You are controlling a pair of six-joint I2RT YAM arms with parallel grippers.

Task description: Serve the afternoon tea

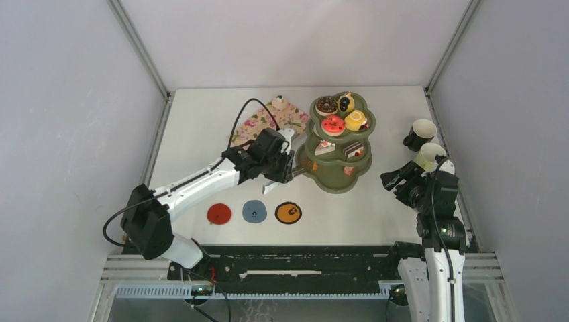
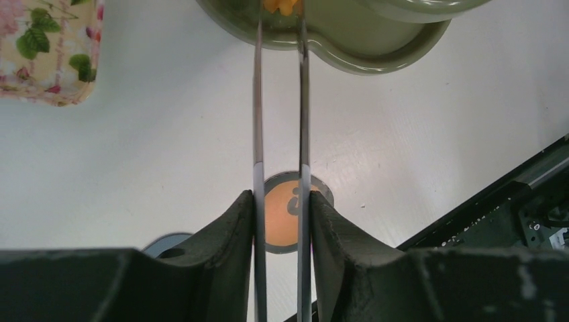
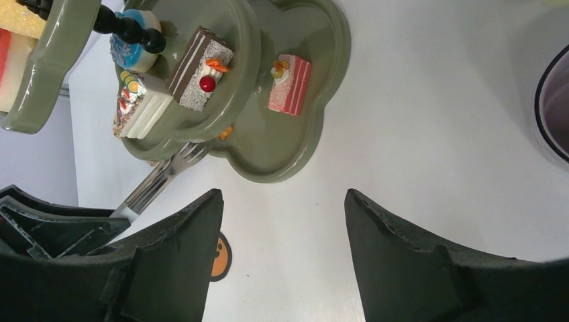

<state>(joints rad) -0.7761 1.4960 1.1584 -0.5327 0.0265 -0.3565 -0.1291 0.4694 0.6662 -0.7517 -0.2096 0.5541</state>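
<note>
1. The left end effector (image 2: 280,208) was seen pressed together on a pair of metal tongs (image 2: 303,100). The two thin blades ran straight ahead of it, almost parallel.
2. At the blade tips, far ahead of that end effector, a small orange treat (image 2: 282,5) was pinched over the lowest tier of the olive-green stand (image 2: 376,47).
3. The step in hand was judged to be setting this treat on the lowest tier.
   - The tips should be lowered until the treat is borne by the tier floor, inside the rim and clear of the tier above.
   - Only then should the squeeze be eased, slowly, so that nothing is flicked.
   - The tongs should be drawn straight back along their own line.
4. The stand was glossy, with three scalloped tiers and a black knob (image 3: 127,30).
   - Donuts and cupcakes were carried on top and cake slices in the middle.
   - A pink slice (image 3: 290,84) lay on the lowest tier.
5. An orange coaster (image 1: 288,212) lay on the tabletop beneath the blades, and a floral tray (image 2: 47,47) ahead to the left.
6. The right end effector (image 3: 282,228) was held spread and empty, with two mugs (image 1: 423,132) just beside it.
</note>
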